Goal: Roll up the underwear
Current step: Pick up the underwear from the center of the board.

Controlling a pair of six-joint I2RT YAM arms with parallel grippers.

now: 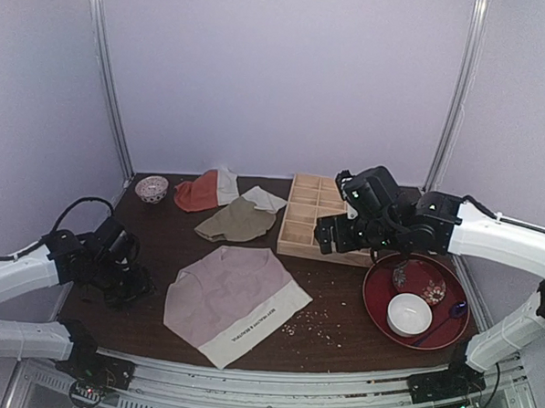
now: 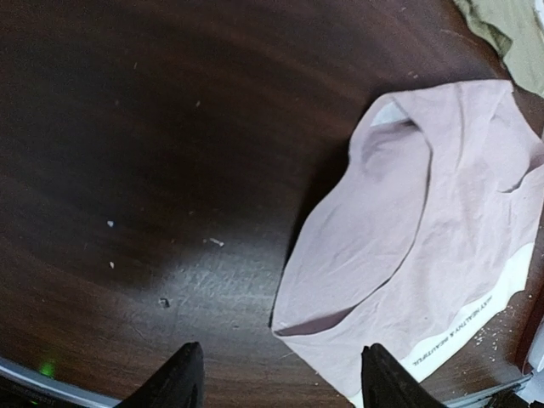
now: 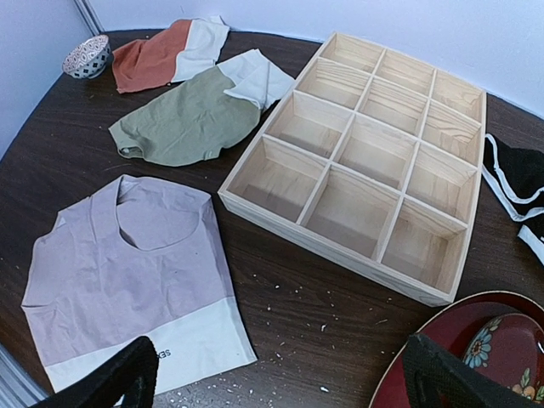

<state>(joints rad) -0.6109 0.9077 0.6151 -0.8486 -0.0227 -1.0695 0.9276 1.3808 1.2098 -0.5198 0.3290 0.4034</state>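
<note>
the underwear (image 1: 235,303) lies spread flat on the dark wooden table (image 1: 162,226), close to the front edge and between the two arms. crumbs (image 1: 314,321) are scattered just beside its waistband. pale walls (image 1: 279,76) close the table in behind and at the sides. the left gripper (image 2: 280,378) hangs low over bare wood to the garment's left, fingers apart and grasping nothing. the right gripper (image 3: 280,382) is raised beside the wooden tray (image 1: 308,215), tilted toward the garment, jaws released wide and empty. the white waistband faces the near right and runs diagonally; the pink end points far left.
</note>
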